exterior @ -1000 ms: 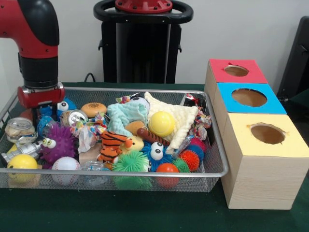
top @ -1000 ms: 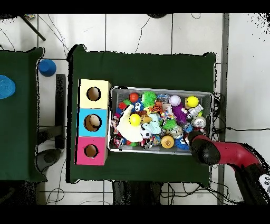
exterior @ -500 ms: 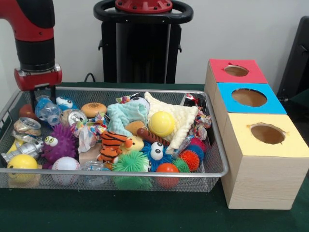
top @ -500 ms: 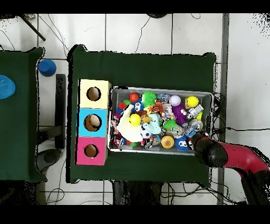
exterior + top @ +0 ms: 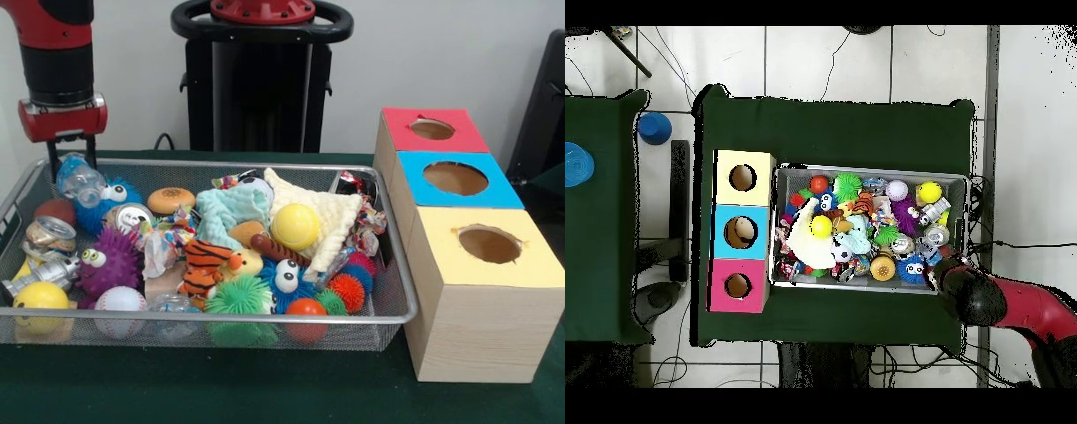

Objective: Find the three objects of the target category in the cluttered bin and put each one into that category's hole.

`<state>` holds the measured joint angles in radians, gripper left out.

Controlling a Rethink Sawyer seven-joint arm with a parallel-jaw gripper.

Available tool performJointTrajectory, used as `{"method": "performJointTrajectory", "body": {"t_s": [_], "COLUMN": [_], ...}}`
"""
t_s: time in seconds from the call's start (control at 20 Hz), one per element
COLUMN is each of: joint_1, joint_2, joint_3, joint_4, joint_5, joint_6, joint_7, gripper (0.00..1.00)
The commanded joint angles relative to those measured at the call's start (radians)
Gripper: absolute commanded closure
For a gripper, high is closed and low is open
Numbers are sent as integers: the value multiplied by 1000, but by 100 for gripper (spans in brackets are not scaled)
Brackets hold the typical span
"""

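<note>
My gripper [image 5: 73, 170] hangs over the bin's far left corner, shut on a crumpled clear plastic bottle [image 5: 79, 184] that it holds just above the rim. In the overhead view the red arm [image 5: 1005, 300] reaches the wire bin [image 5: 865, 168] at its lower right corner, and the arm's black end covers the gripper there. Below the bottle sit a blue fuzzy toy with eyes [image 5: 110, 196], a silver can [image 5: 132, 215] and a crushed can [image 5: 46, 234]. Three boxes with holes stand to the right: red [image 5: 433, 130], blue [image 5: 455, 178] and yellow [image 5: 488, 245].
The wire bin [image 5: 221, 314] is packed with toys: a yellow ball [image 5: 295, 226], a purple spiky toy [image 5: 110, 261], a tiger plush [image 5: 205, 261], a baseball [image 5: 119, 300], cloths and spiky balls. A blue cup [image 5: 654, 127] stands beyond the table's left end.
The gripper has risen out of the bin with the clear bottle in it, pulling back toward the far left corner. A blue fuzzy toy now shows where it was.
</note>
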<state>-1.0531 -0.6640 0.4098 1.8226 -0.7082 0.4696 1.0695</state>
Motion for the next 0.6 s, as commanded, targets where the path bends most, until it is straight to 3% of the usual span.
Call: {"method": "performJointTrajectory", "body": {"t_s": [0.05,0.6], "joint_1": [1,18], "joint_2": [-64,-134], "joint_3": [26,14], "joint_4": [81,199], "joint_5": [61,181], "joint_6": [136,172], "joint_7": [2,81], "gripper": [100,100]}}
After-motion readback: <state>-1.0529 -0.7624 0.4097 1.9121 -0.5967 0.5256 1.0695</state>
